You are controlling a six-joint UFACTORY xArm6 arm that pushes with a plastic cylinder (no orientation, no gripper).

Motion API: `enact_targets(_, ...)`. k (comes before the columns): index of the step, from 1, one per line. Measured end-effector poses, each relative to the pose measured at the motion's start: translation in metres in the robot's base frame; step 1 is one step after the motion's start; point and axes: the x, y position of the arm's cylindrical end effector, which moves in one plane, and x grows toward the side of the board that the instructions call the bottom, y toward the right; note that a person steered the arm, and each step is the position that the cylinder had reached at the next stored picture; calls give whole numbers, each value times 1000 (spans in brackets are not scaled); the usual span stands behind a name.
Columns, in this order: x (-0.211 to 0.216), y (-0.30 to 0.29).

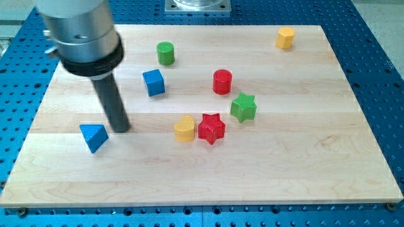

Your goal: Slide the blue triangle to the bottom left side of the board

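Note:
The blue triangle (94, 137) lies on the wooden board (303, 170) at the view's left, a little below the middle. My tip (120, 129) rests on the board just to the right of the triangle and slightly above it, a small gap apart. The rod rises to the large grey arm head at the view's top left.
A blue cube (153, 82) and a green cylinder (165, 53) stand above and right of my tip. A yellow block (184, 128), a red star (211, 128), a green star (243, 107) and a red cylinder (222, 82) cluster mid-board. A yellow block (285, 38) is top right.

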Motion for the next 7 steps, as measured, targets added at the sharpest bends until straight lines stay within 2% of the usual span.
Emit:
enact_targets(1,2,5)
enact_targets(3,55,-64)
enact_targets(4,43,-57)
enact_targets(5,-14,-16)
enact_targets(6,-14,-43)
enact_targets(7,29,-90)
